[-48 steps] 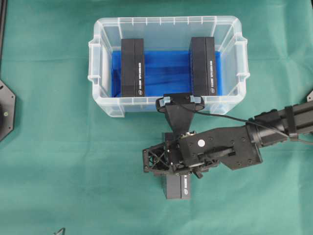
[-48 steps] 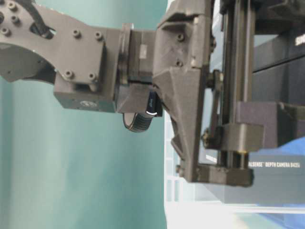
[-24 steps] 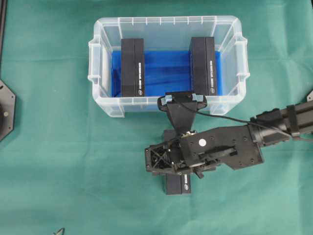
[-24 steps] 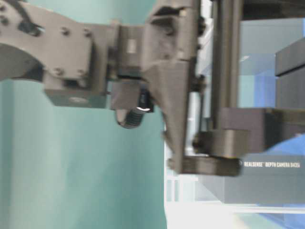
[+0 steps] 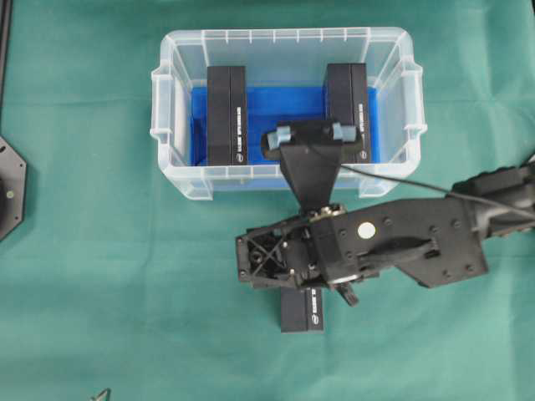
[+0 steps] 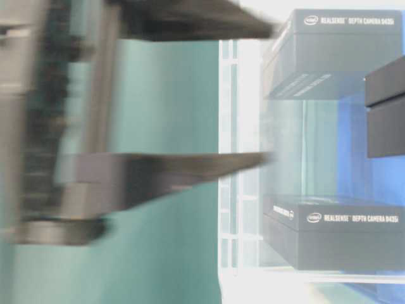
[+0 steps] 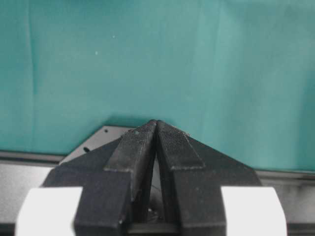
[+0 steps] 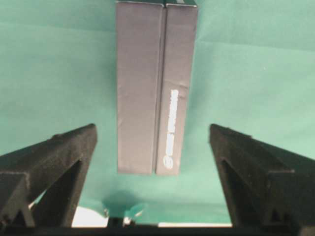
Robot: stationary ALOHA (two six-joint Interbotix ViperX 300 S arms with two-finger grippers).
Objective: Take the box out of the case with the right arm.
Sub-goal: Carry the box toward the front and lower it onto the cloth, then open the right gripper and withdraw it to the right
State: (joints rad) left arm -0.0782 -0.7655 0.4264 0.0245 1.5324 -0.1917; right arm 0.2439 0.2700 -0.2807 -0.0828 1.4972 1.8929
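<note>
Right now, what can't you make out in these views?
- Box on the cloth: overhead, the right gripper hides most of it.
- Right gripper: table-level view, motion blur smears it.
- Left gripper: outside the overhead view; seen only by its own wrist camera.
- Case: far right cut off by the table-level edge.

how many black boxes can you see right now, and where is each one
3. Two stand inside the case: the left box and the right box. The third box lies on the green cloth outside it, below the open right gripper. None seem hidden.
</note>
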